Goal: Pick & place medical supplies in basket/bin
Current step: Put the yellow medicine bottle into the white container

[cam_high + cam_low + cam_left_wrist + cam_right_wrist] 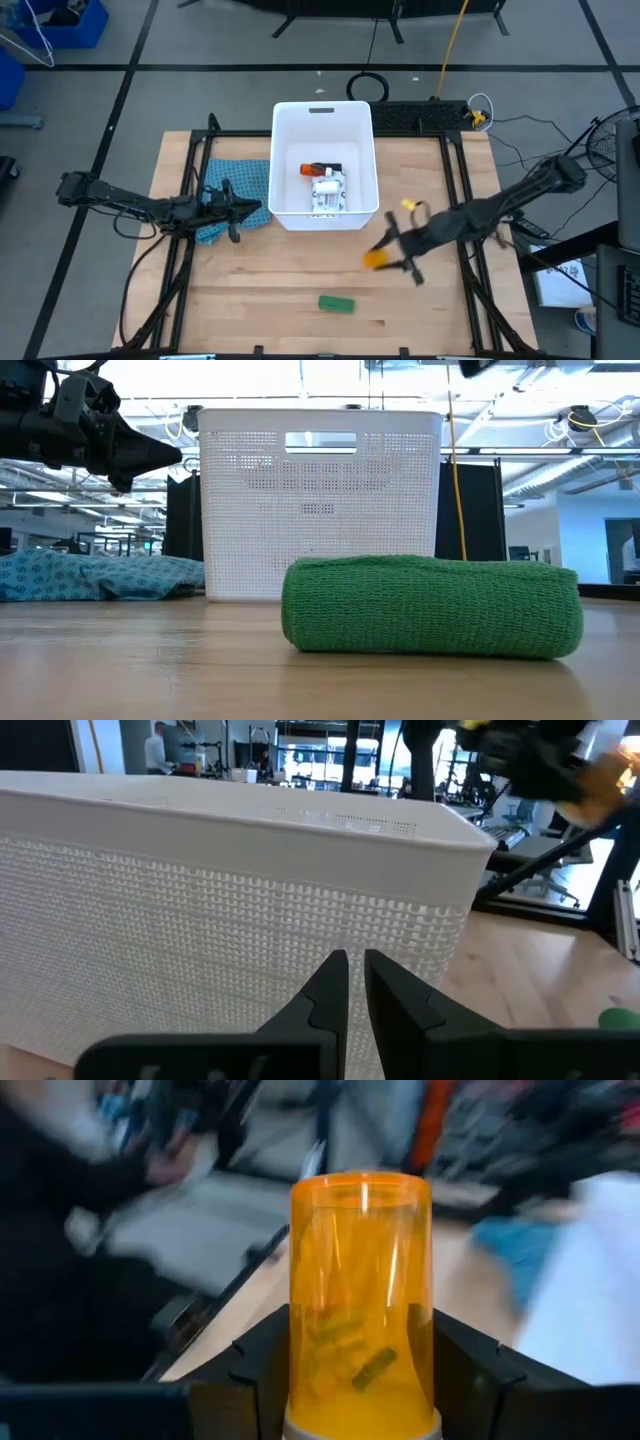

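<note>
No writing is legible on the orange pill bottle [361,1300] clamped in the right gripper [392,252] jaws near the white tub [323,120]; left gripper [355,982] jaws nearly closed, empty.

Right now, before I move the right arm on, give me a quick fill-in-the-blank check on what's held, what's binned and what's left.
1. The right pincer is shut on an orange ____.
2. Still lying on the table near its front edge is the ____ roll.
3. The white basket already holds an orange bottle and a white ____.
4. The left pincer hangs over the blue-green ____, beside the basket.

Missing words: pill bottle; green; packet; cloth
</note>
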Robot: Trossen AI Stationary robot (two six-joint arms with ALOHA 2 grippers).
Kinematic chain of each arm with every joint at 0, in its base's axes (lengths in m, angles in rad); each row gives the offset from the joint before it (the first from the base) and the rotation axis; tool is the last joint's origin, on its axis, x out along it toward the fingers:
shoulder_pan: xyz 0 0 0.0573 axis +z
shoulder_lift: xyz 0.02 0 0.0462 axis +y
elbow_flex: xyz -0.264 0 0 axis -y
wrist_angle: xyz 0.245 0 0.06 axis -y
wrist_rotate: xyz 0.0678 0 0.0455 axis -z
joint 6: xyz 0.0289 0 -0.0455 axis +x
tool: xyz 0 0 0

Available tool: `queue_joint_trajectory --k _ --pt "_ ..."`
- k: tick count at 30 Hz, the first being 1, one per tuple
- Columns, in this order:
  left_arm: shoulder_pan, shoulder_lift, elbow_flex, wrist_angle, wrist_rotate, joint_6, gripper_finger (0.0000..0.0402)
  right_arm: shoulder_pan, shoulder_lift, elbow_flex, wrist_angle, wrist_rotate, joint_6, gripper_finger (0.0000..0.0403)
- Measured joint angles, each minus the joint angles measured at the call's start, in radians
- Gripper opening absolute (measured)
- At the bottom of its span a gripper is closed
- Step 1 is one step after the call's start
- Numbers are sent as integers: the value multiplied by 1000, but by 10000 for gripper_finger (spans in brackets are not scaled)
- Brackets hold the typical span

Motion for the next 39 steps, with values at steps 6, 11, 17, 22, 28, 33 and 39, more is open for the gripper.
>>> queue_joint_trajectory --k 6,11,17,22,28,33,39 --pt "0 0 0 -10 0 -6 42 -34 -291 -310 259 118 27 169" --pt "0 0 0 -11 0 -11 42 -39 -419 -516 425 162 67 169" --pt "0 0 0 -10 0 -12 42 -39 -440 -611 595 164 95 169" --pt "0 0 0 -5 -7 -7 42 -79 -428 -435 429 206 87 169" --pt "0 0 0 6 -37 -2 42 -233 -252 36 -73 285 63 169" --pt "0 0 0 6 -62 12 42 -413 -27 411 -331 231 -13 168" --pt "0 0 0 6 -62 39 42 -623 270 712 -553 77 -120 168"
